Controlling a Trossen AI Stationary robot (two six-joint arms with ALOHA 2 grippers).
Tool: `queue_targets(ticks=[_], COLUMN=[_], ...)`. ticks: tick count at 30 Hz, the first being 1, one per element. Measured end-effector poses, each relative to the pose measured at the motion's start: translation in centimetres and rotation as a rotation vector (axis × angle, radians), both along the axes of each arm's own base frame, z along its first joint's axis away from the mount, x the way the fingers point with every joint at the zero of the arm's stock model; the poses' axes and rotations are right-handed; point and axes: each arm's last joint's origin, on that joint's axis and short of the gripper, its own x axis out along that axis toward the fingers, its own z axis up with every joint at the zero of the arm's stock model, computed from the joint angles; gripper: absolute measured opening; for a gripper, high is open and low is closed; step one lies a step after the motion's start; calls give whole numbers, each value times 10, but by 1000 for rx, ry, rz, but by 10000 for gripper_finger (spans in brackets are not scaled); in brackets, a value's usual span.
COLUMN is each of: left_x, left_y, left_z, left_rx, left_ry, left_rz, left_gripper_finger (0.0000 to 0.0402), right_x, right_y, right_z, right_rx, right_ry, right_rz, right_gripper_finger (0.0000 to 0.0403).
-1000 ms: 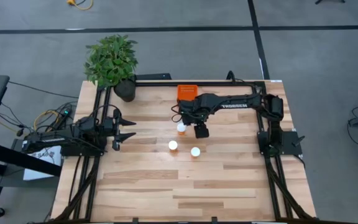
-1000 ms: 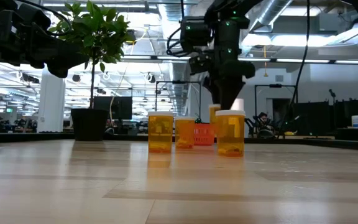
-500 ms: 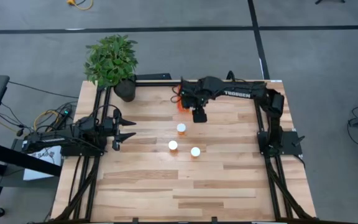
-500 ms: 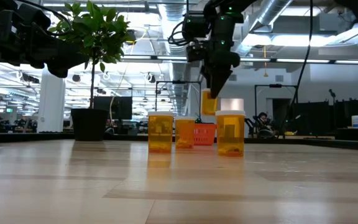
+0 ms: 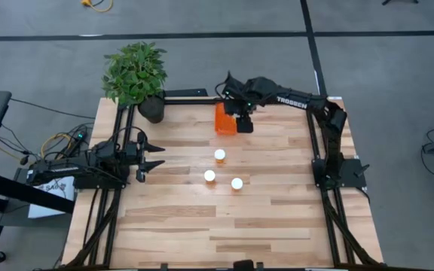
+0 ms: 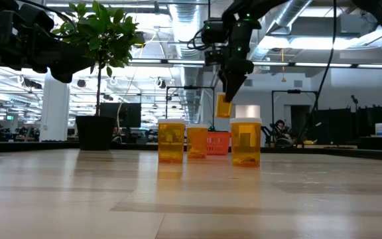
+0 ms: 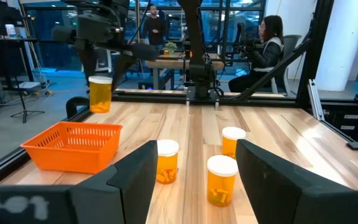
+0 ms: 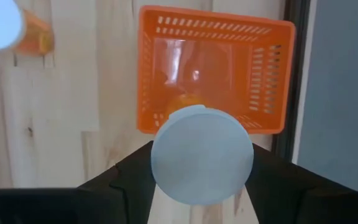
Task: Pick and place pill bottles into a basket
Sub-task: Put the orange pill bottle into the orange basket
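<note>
My right gripper (image 5: 243,123) is shut on one pill bottle (image 6: 223,106), with an amber body and a white cap (image 8: 202,154). It holds the bottle in the air by the right side of the orange basket (image 5: 224,119), at the table's far edge. The basket also shows in the right wrist view (image 8: 213,74) and the left wrist view (image 7: 73,144). Three more bottles (image 5: 220,155) (image 5: 210,175) (image 5: 236,183) stand upright on their bases at mid-table. My left gripper (image 5: 159,156) waits open at the table's left side. My right gripper pinches the bottle's cap end (image 7: 100,81) between its two fingers, which come from above and point down. The bottle hangs upright below the fingers (image 6: 229,85), lifted clear of the table, higher than the basket's rim.
A potted plant (image 5: 138,75) stands at the far left corner, left of the basket. The black frame rail (image 5: 277,99) runs along the far edge behind the basket. People sit at desks in the room beyond the table (image 7: 269,43).
My right gripper, shut on the bottle, has lifted it off the table beside the other three. It has carried the bottle up and toward the far edge, to the basket's right side. The other three bottles have stayed put.
</note>
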Motion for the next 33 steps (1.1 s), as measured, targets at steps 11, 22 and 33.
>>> queue_targets(ticks=[11, 22, 33], left_x=[0, 0, 0], left_y=[0, 0, 0], left_z=[0, 0, 0], left_rx=[0, 0, 0], left_ry=[0, 0, 0], left_rz=[0, 0, 0], left_gripper_finger=[209, 209, 209], right_x=[3, 3, 2], right_y=[-5, -7, -15], right_z=[1, 2, 2], right_rx=[15, 17, 13], right_ry=[-62, -83, -109], right_rz=[25, 34, 17], right_gripper_finger=[212, 205, 196])
